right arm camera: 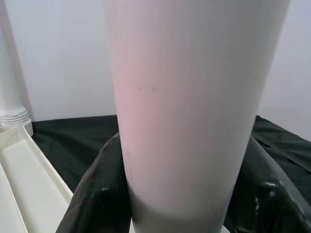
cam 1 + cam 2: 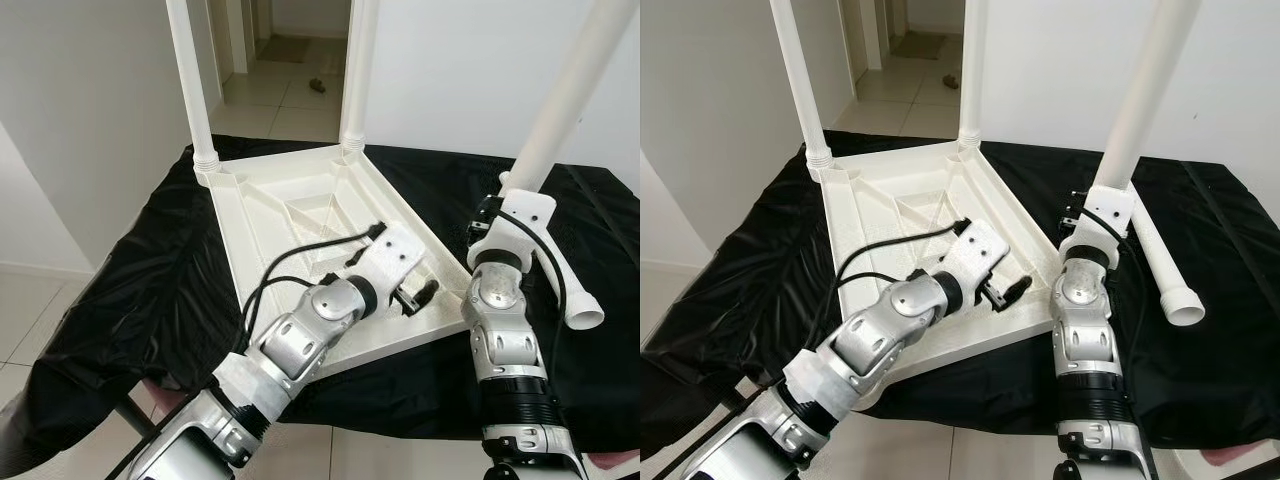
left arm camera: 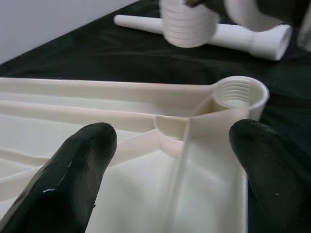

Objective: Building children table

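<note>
The white plastic table top lies upside down on a black cloth. Two white legs stand screwed into its far corners. My right gripper is shut on a third leg and holds it upright by the near right corner. In the left wrist view that leg's threaded end hangs just above the bare threaded socket, apart from it. My left gripper hovers open over the ribbed underside, close to that socket. A fourth leg lies loose on the cloth to the right.
The black cloth drapes over the work table's edges on the left and front. White walls stand close on both sides. A doorway with a tiled floor opens behind the table, with a small dark object on it.
</note>
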